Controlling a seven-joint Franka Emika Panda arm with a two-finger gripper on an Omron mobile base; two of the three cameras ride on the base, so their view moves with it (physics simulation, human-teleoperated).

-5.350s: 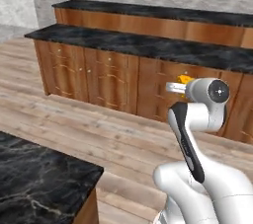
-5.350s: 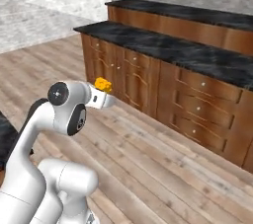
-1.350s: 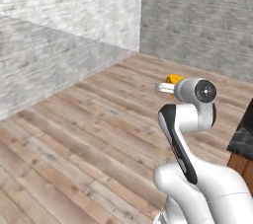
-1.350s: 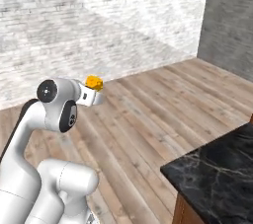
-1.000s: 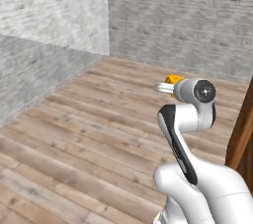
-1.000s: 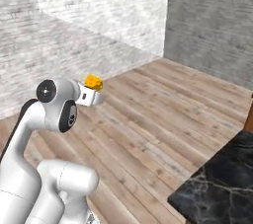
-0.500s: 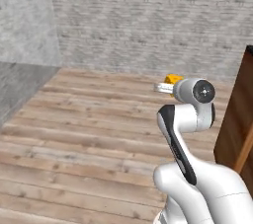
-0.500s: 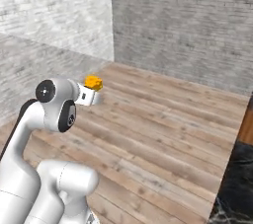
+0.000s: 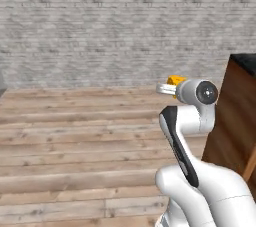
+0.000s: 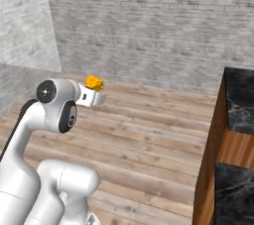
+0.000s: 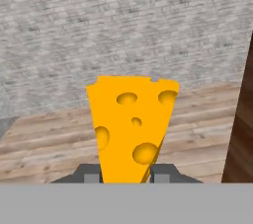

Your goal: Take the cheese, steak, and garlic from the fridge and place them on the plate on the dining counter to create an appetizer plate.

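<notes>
Hand view: gripper (image 11: 126,174) fingers (image 11: 89,174) narrowly parted, clamped on the cheese (image 11: 131,127).

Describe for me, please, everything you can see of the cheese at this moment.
The cheese is a yellow-orange wedge pitted with round holes, wider at its flat top and narrowing downward in the hand view. It stands upright, its lower end clamped between the two dark fingertips of the pincer, which is shut on it. From the base cameras it shows as a small orange chunk at the arm's tip, carried in the air above the wooden floor.
</notes>
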